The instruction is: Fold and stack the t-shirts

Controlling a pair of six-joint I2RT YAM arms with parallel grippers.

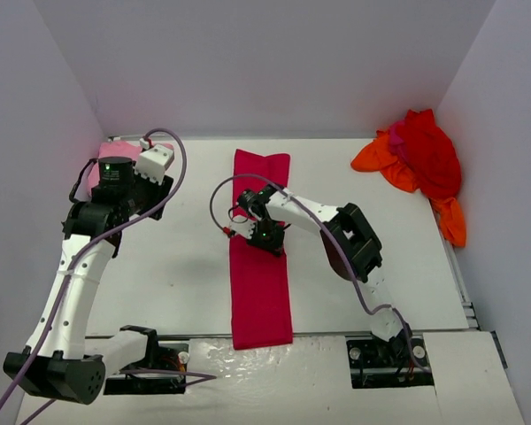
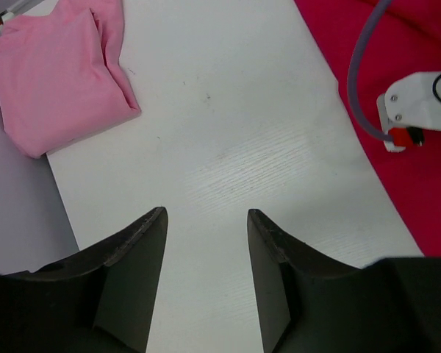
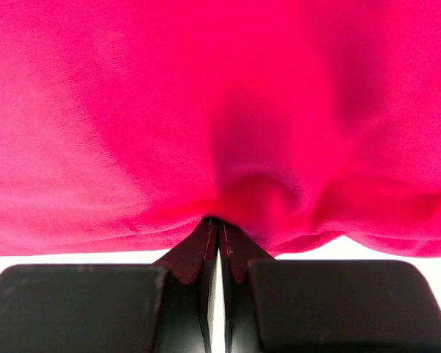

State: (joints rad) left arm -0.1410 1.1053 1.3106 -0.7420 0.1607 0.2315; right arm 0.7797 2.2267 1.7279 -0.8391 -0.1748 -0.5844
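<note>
A crimson-magenta t-shirt [image 1: 261,283] lies folded into a long narrow strip down the middle of the table. My right gripper [image 1: 267,237] is shut on that strip's right edge about halfway along. In the right wrist view the cloth [image 3: 220,110] bunches around the closed fingertips of my right gripper [image 3: 219,224]. A folded light pink t-shirt [image 2: 55,81] lies at the back left corner, partly hidden under my left arm [image 1: 115,173] in the top view. My left gripper [image 2: 206,217] hangs open over bare table between the pink and crimson shirts, holding nothing.
A red t-shirt [image 1: 429,155] lies crumpled on an orange t-shirt [image 1: 376,158] at the back right corner, against the wall. White walls close in the table on the left, back and right. The right arm's cable [image 1: 226,190] loops over the strip.
</note>
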